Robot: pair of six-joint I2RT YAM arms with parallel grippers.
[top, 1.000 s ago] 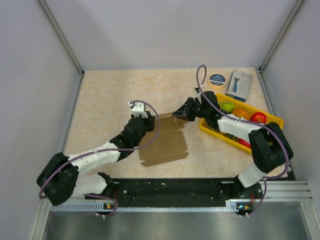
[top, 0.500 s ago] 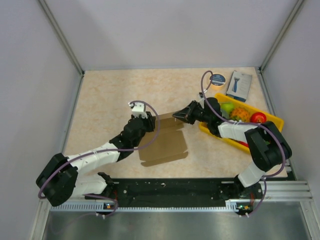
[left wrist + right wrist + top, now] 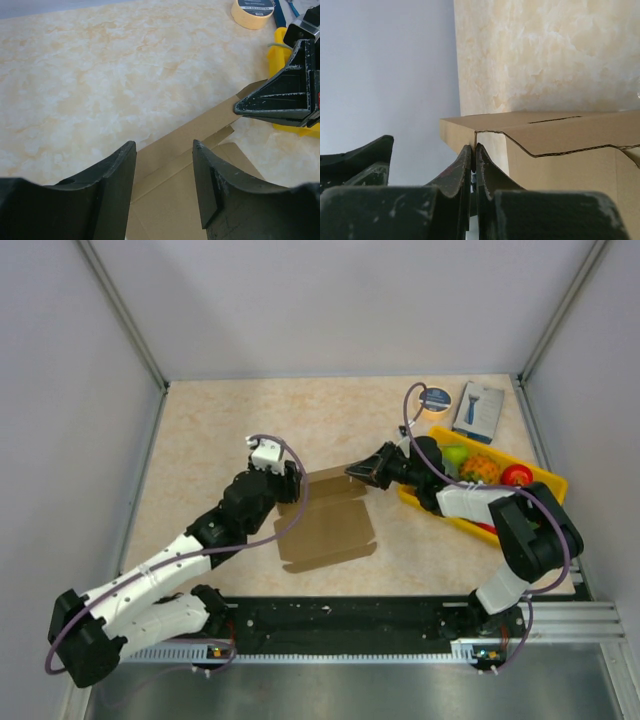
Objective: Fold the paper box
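The paper box (image 3: 330, 530) is a flat brown cardboard sheet with flaps lying mid-table. My right gripper (image 3: 352, 471) is shut on its far right corner flap, which it holds raised off the table. In the right wrist view the fingertips (image 3: 473, 147) pinch the thin edge of the paper box (image 3: 560, 130). My left gripper (image 3: 290, 480) hovers over the sheet's far left edge, open and holding nothing. In the left wrist view the paper box (image 3: 165, 210) shows between the spread fingers of the left gripper (image 3: 163, 147). The right gripper (image 3: 237, 106) appears at that view's right.
A yellow tray (image 3: 548, 480) of toy fruit stands right of the sheet, under the right arm. A tape roll (image 3: 434, 400) and a small blue-and-white box (image 3: 479, 410) lie at the back right. Enclosure walls border the table on three sides.
The left gripper has opened and its wrist has shifted a little back and left. The right gripper closed on the corner flap and has held it since.
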